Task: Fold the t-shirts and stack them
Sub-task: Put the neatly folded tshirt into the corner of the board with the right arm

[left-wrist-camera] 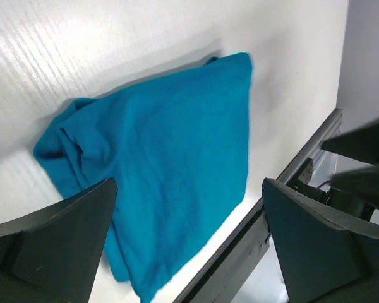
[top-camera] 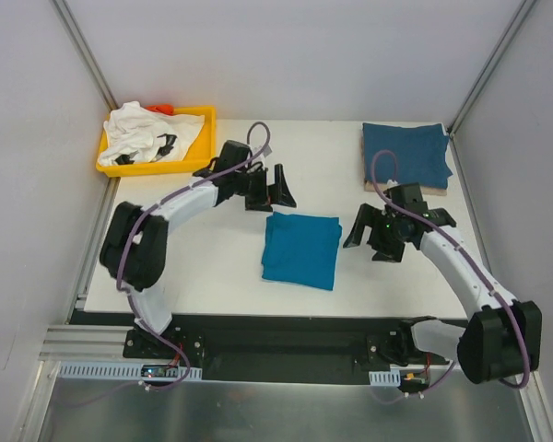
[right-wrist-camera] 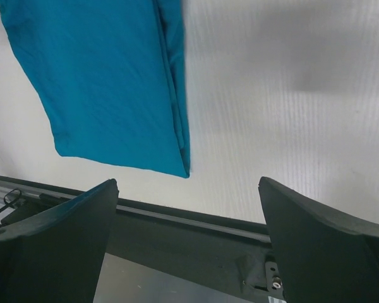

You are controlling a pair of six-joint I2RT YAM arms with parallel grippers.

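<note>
A folded teal-blue t-shirt (top-camera: 301, 249) lies flat in the middle of the table; it also shows in the left wrist view (left-wrist-camera: 158, 158) and the right wrist view (right-wrist-camera: 107, 82). A folded darker blue t-shirt (top-camera: 405, 153) lies on a board at the back right. A crumpled white t-shirt with black marks (top-camera: 143, 136) sits in the yellow tray (top-camera: 205, 138). My left gripper (top-camera: 278, 190) is open and empty, just behind the teal shirt. My right gripper (top-camera: 367, 235) is open and empty, just right of it.
The yellow tray stands at the back left corner, with something red (top-camera: 163, 109) at its far rim. A wooden board (top-camera: 440, 191) lies under the darker blue shirt. The table's near edge rail (right-wrist-camera: 196, 218) runs below the teal shirt.
</note>
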